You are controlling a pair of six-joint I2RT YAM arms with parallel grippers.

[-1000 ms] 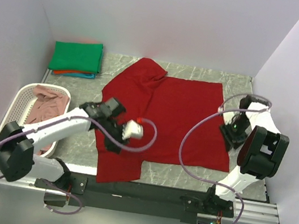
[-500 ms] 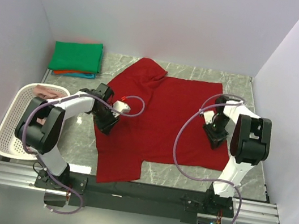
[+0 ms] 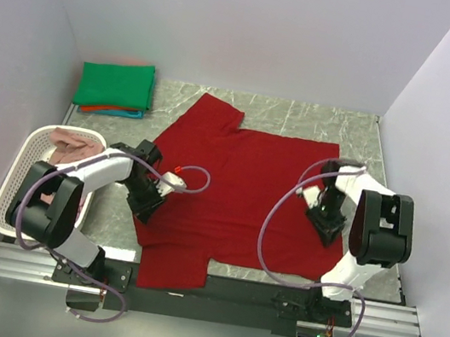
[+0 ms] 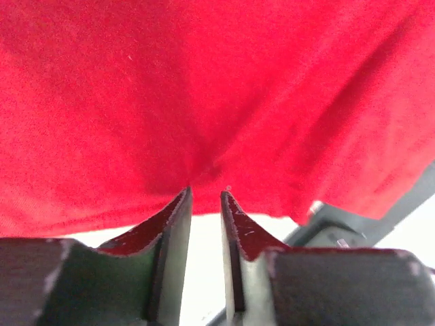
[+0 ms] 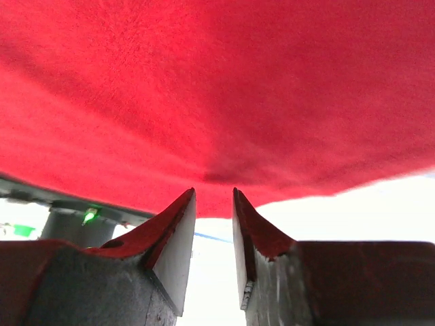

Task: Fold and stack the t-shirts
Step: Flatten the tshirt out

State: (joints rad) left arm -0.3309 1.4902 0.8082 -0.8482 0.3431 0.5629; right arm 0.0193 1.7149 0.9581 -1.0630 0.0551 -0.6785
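Red shirt [image 3: 244, 185] is spread across mid-table, near corner reaching the front rail. Left gripper [image 3: 145, 204] is part open at its left edge, no cloth held in the tips. Right gripper [image 3: 329, 227] is part open near the right edge the same way. Green shirt [image 3: 116, 85] tops the folded stack back left. Pink shirt [image 3: 73, 146] is in the basket [image 3: 8, 201].

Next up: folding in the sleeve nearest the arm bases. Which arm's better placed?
Left, likely. The left claw is part open at the dark red shirt, at the edge beside that sleeve; the right claw is part open near the opposite edge.
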